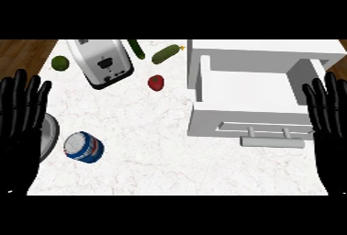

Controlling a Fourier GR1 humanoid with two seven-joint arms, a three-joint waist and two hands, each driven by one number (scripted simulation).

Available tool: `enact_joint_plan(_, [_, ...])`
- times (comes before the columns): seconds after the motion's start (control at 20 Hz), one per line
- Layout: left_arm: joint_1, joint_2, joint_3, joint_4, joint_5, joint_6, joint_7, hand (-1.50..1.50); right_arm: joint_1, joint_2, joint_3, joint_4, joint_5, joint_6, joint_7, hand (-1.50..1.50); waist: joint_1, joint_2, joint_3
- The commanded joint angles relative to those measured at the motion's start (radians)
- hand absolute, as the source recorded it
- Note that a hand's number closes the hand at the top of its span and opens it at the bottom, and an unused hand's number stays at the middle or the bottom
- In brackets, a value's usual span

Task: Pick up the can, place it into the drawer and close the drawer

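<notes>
A blue, white and red can (84, 147) stands upright on the marble counter at the lower left. The white drawer (249, 92) stands pulled open at the right, its inside bare, with a bar handle (273, 142) on its front. My left hand (20, 124) rests open at the left edge, fingers up, just left of the can and apart from it. At the right edge my right hand (328, 117) is open too, fingers up, beside the drawer's right wall.
A silver toaster (102, 62) stands at the back left, with a lime (61, 62) to its left. Two green cucumbers (166, 53) lie at the back, a red fruit (156, 82) in front of them. A grey plate rim (49, 137) peeks out beside my left hand.
</notes>
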Motion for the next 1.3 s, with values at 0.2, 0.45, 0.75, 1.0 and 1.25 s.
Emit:
enact_joint_plan(0.2, [0.127, -0.024, 0.057, -0.071, -0.037, 0.051, 0.003, -1.5, -0.033, -0.023, -0.039, 0.034, -0.068, 0.05, 0.01, -1.5, -0.021, 0.01, 0.025])
enact_joint_plan(0.45, [0.26, 0.001, 0.118, -0.088, -0.042, 0.097, 0.298, -1.5, 0.097, 0.026, -0.087, 0.008, 0.003, -0.098, 0.213, -1.5, -0.016, 0.007, 0.025])
enact_joint_plan(0.75, [0.301, -0.008, 0.103, -0.252, -0.059, 0.106, 0.455, -1.5, 0.271, -0.013, -0.17, -0.074, -0.11, 0.005, 0.149, -1.5, -0.032, 0.007, 0.025])
enact_joint_plan(1.0, [0.38, -0.016, 0.1, -0.397, -0.041, 0.059, 0.522, -1.5, 0.249, -0.028, -0.239, 0.045, -0.156, 0.069, 0.061, -1.5, -0.025, 0.009, 0.025])
enact_joint_plan(1.25, [0.375, -0.014, 0.21, -0.384, 0.047, 0.041, 0.511, -1.5, 0.358, -0.059, -0.345, -0.057, -0.275, 0.156, 0.094, -1.5, -0.03, 0.008, 0.025])
